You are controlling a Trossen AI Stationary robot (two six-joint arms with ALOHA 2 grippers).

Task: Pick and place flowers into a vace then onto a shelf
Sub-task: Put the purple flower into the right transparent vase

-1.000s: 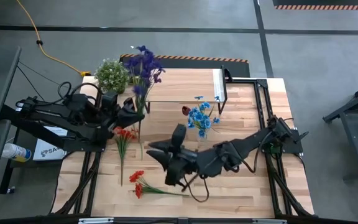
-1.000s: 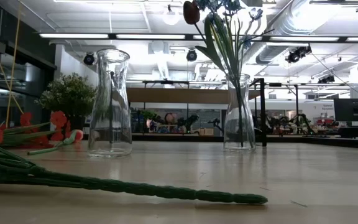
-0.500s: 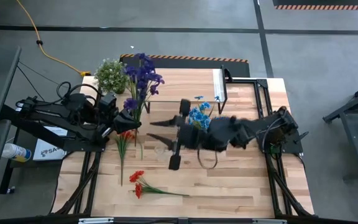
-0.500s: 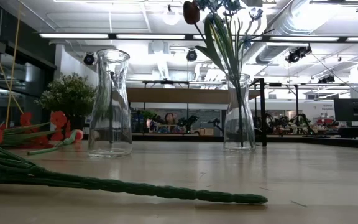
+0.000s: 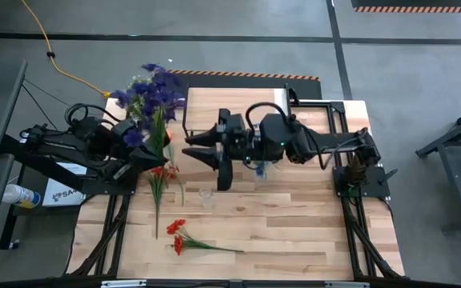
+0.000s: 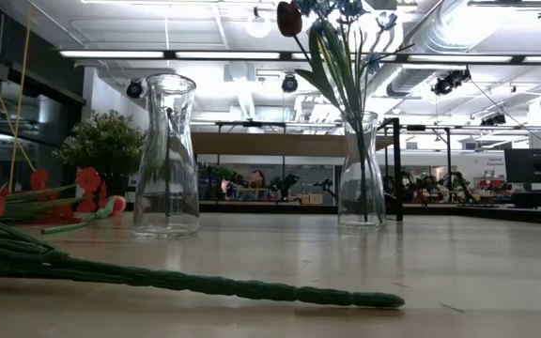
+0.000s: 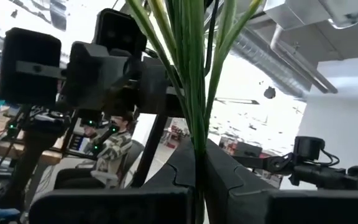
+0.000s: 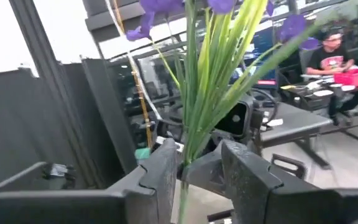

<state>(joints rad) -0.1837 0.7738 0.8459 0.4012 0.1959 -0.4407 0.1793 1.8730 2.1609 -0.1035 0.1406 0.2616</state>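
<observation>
Overhead, the left hand (image 5: 157, 154) holds a purple spray (image 5: 146, 92) by its green stems (image 7: 194, 74), fingers (image 7: 185, 165) pressed shut on them, near the tabletop's (image 5: 294, 232) left edge. The right hand (image 5: 189, 150) reaches across from the far side toward the same bunch; its own camera shows the stems (image 8: 197, 112) rising between its partly parted fingers (image 8: 160, 174), though whether they pinch the stems cannot be told. Red flowers (image 5: 160, 174) lie on the tabletop just below the left hand, and another red bunch (image 5: 178, 236) lies nearer the front edge. A small clear vase (image 5: 206, 196) stands between them. At table height, that empty vase (image 6: 167, 155) stands left of a second vase (image 6: 361, 174) already carrying stems and a dark red bud (image 6: 289, 17); a long green stem (image 6: 205, 280) lies across the foreground. A potted plant (image 6: 104, 143) sits at the back left. The shelf (image 5: 265, 112) stands at the middle of the tabletop's rear, partly covered by the right arm. A person (image 8: 328, 46) sits at a desk in the room beyond.
</observation>
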